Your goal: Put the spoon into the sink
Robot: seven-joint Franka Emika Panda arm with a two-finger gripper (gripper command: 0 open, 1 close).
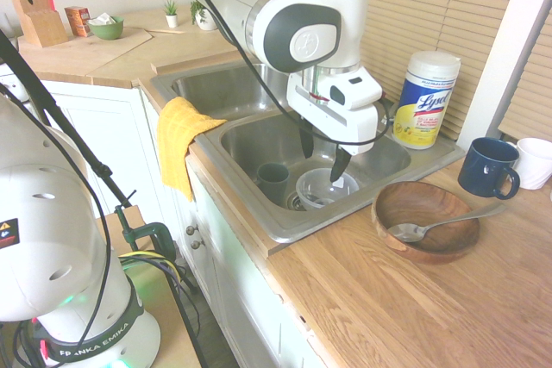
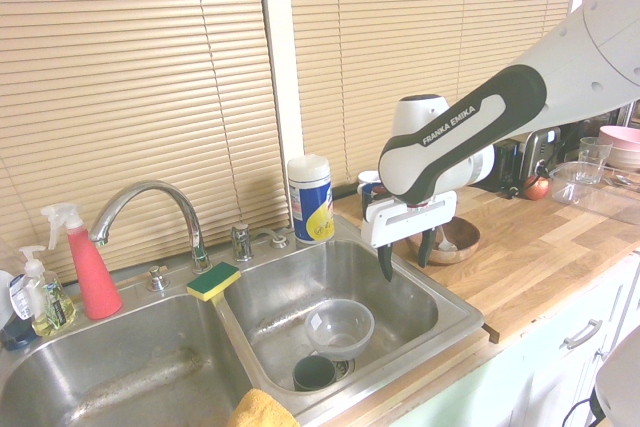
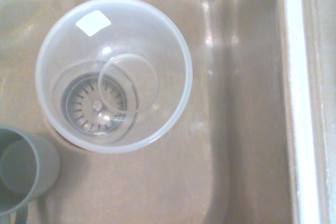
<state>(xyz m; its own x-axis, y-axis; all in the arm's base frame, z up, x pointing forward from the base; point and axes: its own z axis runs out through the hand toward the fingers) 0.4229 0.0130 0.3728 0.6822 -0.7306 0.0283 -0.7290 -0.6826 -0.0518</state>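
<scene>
Spoon [image 1: 420,231] lies in the wooden bowl [image 1: 431,208] on the counter [image 1: 392,299], handle over the rim. Your gripper [image 1: 323,149] hangs over the sink [image 1: 246,161], 2 fingers spread wide, holding nothing. Under it you've got 1 clear bowl [image 3: 114,74], 1 mug [image 3: 25,169] near it.
</scene>
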